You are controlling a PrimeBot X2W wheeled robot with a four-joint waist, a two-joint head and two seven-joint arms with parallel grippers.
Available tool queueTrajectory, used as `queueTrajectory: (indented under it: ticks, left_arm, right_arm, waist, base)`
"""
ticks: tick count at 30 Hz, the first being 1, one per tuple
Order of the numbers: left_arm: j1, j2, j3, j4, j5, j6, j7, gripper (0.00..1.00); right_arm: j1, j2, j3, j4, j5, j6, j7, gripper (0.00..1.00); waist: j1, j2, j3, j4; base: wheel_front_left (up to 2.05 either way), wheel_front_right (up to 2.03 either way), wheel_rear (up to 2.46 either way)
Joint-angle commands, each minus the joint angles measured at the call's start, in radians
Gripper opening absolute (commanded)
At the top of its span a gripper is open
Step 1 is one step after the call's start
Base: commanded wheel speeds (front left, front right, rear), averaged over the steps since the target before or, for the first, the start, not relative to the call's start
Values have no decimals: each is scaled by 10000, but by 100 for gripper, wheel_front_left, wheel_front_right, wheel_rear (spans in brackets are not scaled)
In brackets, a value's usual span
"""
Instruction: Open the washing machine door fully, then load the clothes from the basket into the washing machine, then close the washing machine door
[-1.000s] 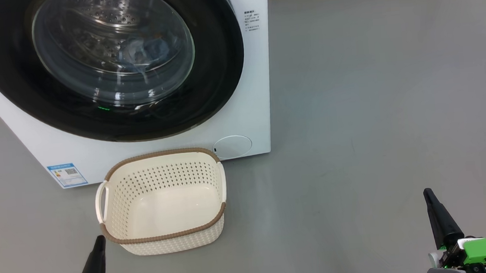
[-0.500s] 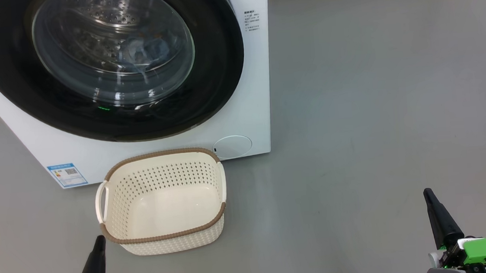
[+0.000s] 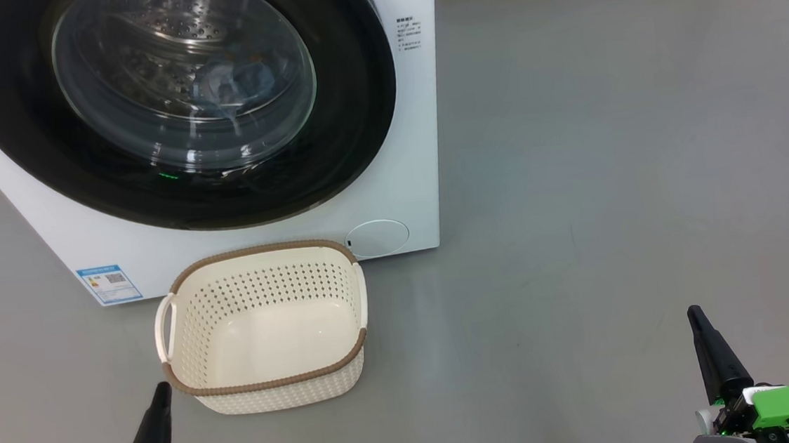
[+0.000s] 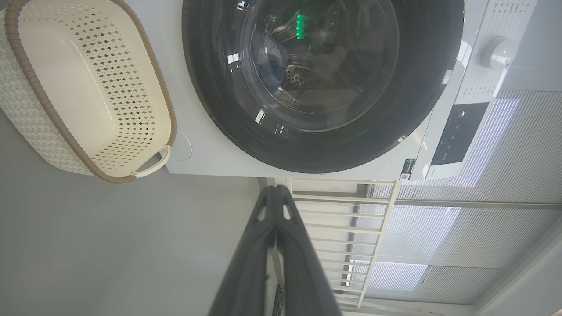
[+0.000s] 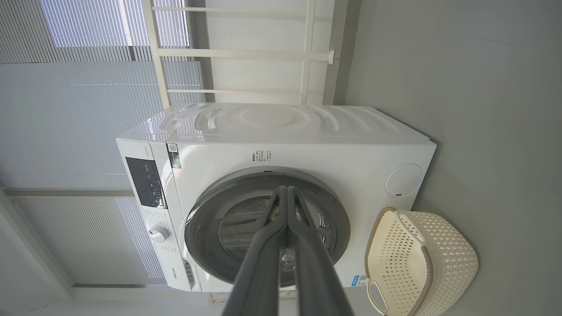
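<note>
Nothing has moved since earlier. Your left end effector [image 3: 162, 390], together and empty, sits just beside the empty basket [image 3: 256, 249], nearer the closed washing machine door [image 3: 22, 138] ahead, clothes [image 3: 236, 86] behind it; your right end effector [image 3: 694, 315] is together too.

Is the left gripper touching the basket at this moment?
Apart. The left wrist view shows the left gripper, jaws shut, well to the side of the basket, with bare floor between them.
</note>
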Motion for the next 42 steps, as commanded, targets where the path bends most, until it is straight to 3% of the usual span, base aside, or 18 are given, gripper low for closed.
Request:
queueTrajectory:
  ticks: [1,42]
  left_arm:
    - [-415,192,340,-195,-73,-100,60,0]
    - [-415,192,339,-196,-74,-100,60,0]
  right_arm:
    - [-410,-35,225,-249,42,16,76,0]
    - [-409,-35,226,-249,43,16,76,0]
  waist:
    - [0,0,0,0]
    - [0,0,0,0]
  base:
    - [0,0,0]
    - [0,0,0]
